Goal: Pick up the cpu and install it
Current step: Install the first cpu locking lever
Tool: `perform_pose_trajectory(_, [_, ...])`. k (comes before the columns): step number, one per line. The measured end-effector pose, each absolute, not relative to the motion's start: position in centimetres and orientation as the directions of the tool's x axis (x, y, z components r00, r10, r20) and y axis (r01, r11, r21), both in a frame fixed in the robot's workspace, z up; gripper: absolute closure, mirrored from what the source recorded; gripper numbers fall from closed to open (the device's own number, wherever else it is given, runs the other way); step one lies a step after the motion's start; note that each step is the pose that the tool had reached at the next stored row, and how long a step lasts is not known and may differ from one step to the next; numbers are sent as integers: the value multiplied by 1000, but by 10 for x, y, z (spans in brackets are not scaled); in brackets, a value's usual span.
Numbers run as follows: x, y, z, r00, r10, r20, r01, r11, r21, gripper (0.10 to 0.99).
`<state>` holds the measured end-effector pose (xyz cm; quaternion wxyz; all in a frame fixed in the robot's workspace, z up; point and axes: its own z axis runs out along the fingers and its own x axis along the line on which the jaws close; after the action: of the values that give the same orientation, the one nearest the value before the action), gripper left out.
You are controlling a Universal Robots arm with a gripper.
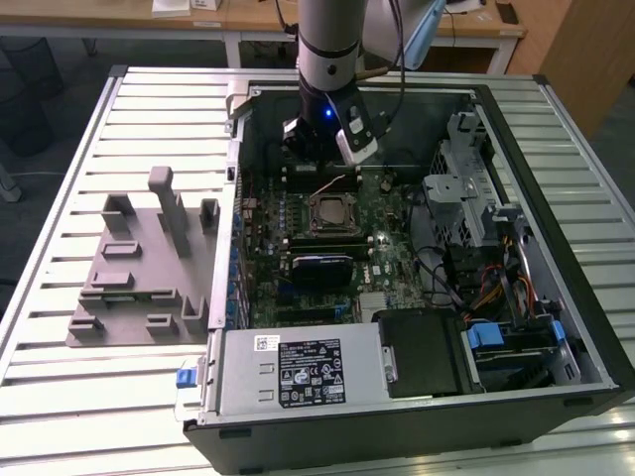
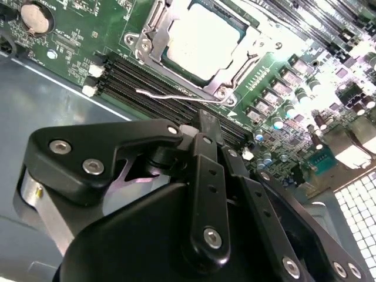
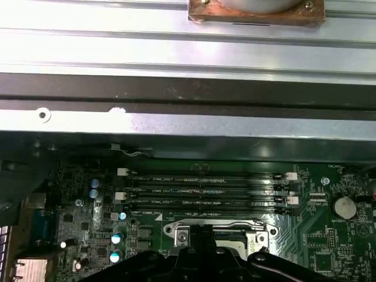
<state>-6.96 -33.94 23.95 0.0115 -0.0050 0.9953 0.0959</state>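
Here, arm (image 1: 327,45) upright over case (image 1: 397,431), gripper (image 2: 205,126) near socketed cpu (image 2: 202,38).

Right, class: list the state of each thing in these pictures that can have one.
computer case: on its side, panel off, inside open to view.
cpu: seated in the socket, metal top up.
socket lever: raised at an angle off the socket.
gripper: near the memory slots, apart from the cpu.
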Motion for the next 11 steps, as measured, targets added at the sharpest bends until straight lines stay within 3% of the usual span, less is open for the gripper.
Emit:
perform_pose_trajectory(5, [-70, -339, 239, -997, 4, -72, -7, 989, 147, 980])
perform_pose_trajectory(11, [-70, -339, 237, -992, 32, -121, 15, 990, 140, 980])
